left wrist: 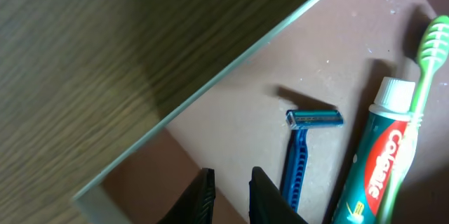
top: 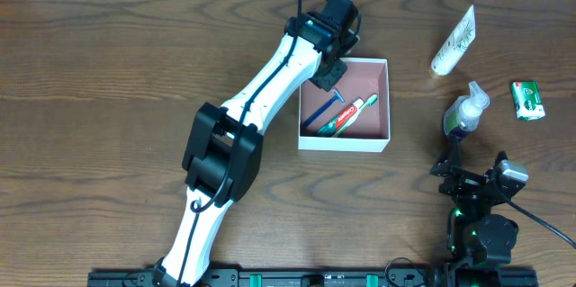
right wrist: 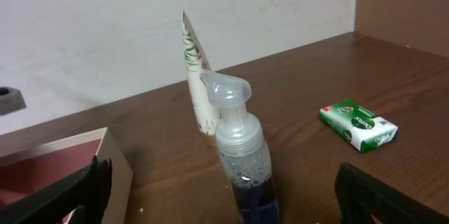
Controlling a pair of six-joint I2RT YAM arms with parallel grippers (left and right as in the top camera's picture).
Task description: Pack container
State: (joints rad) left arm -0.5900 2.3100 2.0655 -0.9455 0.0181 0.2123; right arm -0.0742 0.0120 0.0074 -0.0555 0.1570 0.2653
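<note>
left gripper hangs low inside the container, at its upper left corner in the overhead view, fingers drawn almost together with a thin gap and nothing pinched. the container sits mid-frame on the table.

biggest risk, i'd judge: the box wall running across the left of the wrist frame is near, so a sideways move made this low could catch it and drag the box. smaller risk: a finger nudging the razor, just right of the fingers, into the toothpaste and toothbrush at the frame's right edge.

right gripper, spread wide at lower right of the overhead, faces the pump bottle. whether its fingers flank the bottle is hard to tell. a clumsy closing could tip that tall bottle. beyond it lie a white tube, upper right, and a green soap bar, well apart. the bottle partly blocks the tube; nothing blocks the soap.
</note>
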